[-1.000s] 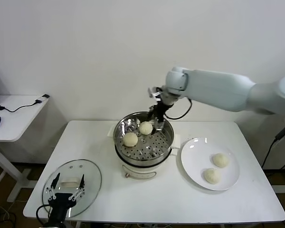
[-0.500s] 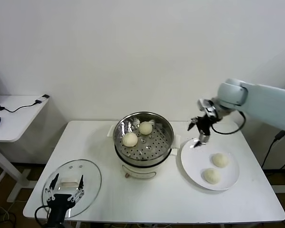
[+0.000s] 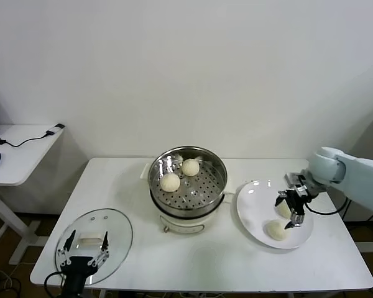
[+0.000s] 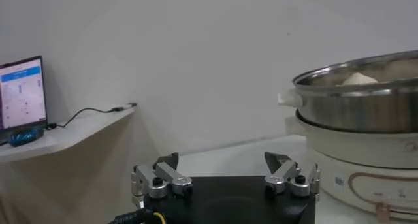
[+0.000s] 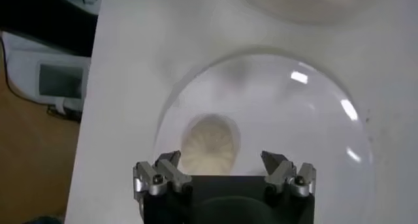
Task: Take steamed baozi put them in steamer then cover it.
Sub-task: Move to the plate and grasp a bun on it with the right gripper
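Two baozi (image 3: 170, 182) (image 3: 191, 166) lie in the shiny steamer (image 3: 188, 162) at the table's middle. Two more baozi (image 3: 276, 230) (image 3: 283, 211) lie on a white plate (image 3: 255, 205) to its right. My right gripper (image 3: 291, 211) is open and empty, hovering just above the plate over the baozi; in the right wrist view (image 5: 222, 163) one baozi (image 5: 209, 144) lies just ahead of its jaws. The glass cover (image 3: 115, 230) with a white handle lies at the front left. My left gripper (image 3: 84, 251) is open over the cover; it also shows in the left wrist view (image 4: 222, 170).
The steamer sits on a white pot base (image 3: 186, 220), also seen in the left wrist view (image 4: 366, 153). A side desk (image 3: 18, 155) with cables stands at the far left. Bare table lies in front of the pot.
My right gripper has left the steamer, swung right across the table and come down over the plate's baozi. The left arm has not moved.
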